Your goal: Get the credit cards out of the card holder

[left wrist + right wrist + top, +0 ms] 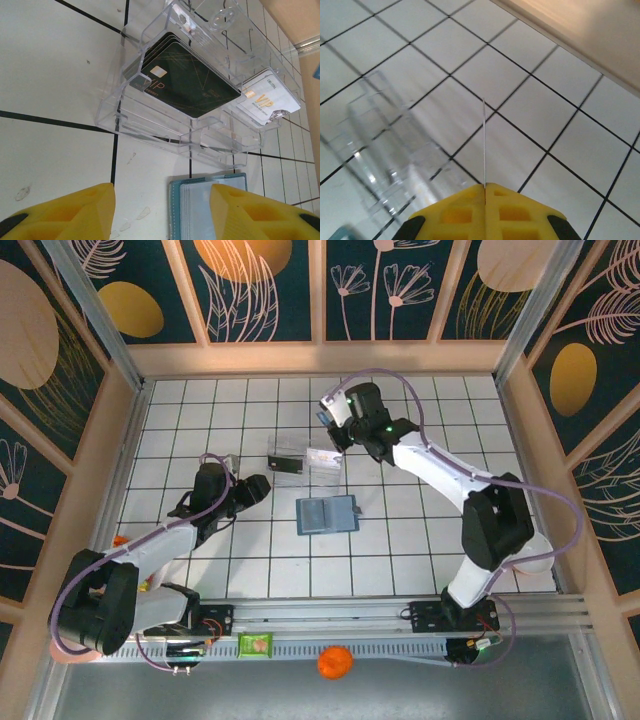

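The card holder (328,513) lies open on the white tiles, a teal-blue cover with clear sleeves; its top edge shows low in the left wrist view (200,207). My left gripper (258,488) hovers to its left, open, with nothing between the yellow fingers (75,210). My right gripper (335,432) sits beyond the clear tray, shut on a thin credit card (484,142) seen edge-on above its pads. More credit cards stand in the clear tray (150,125): a stack of dark ones (185,82) and a white one (267,100).
The clear tray (300,458) stands just behind the card holder, blurred at the left of the right wrist view (380,150). A wooden wall (600,35) runs close behind the right gripper. An orange ball (335,662) and a green packet (256,644) lie by the near rail.
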